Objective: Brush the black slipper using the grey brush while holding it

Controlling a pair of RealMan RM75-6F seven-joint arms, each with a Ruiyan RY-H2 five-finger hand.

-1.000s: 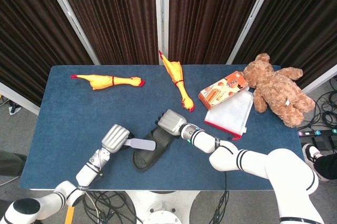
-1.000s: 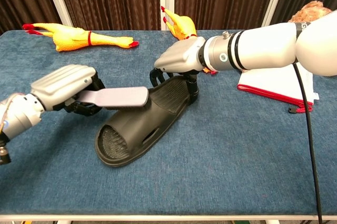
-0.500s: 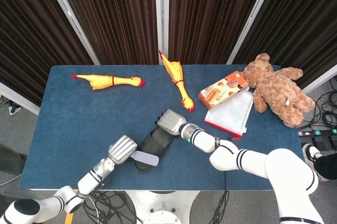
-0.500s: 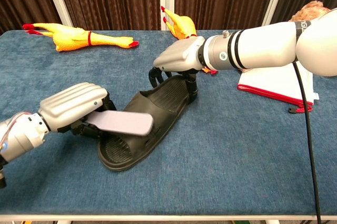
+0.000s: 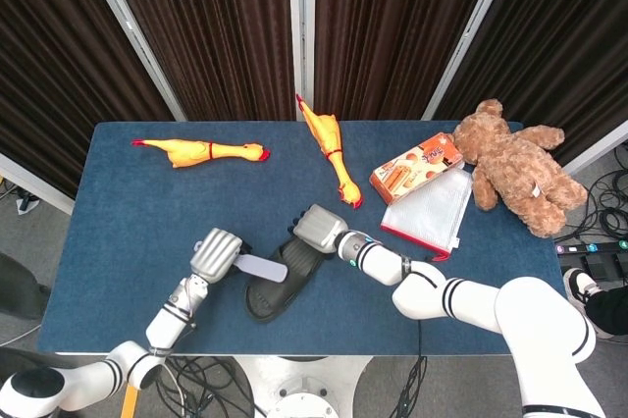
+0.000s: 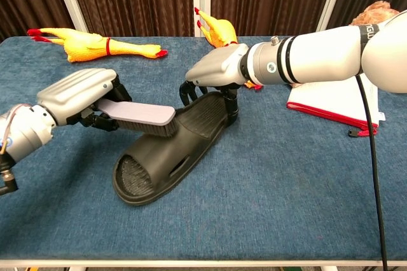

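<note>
Black slipper [image 6: 166, 150] flat on table [image 6: 267, 207], heel gripped by right hand [image 6: 216, 70]. Grey brush [image 6: 137, 115] grasped in left hand [image 6: 79, 96], bristles on strap. Advise short strokes along strap, light pressure, firm heel grip against sliding.

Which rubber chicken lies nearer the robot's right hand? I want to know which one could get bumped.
The rubber chicken near the table's back middle, head pointing toward the right hand. The other chicken lies far left.
</note>
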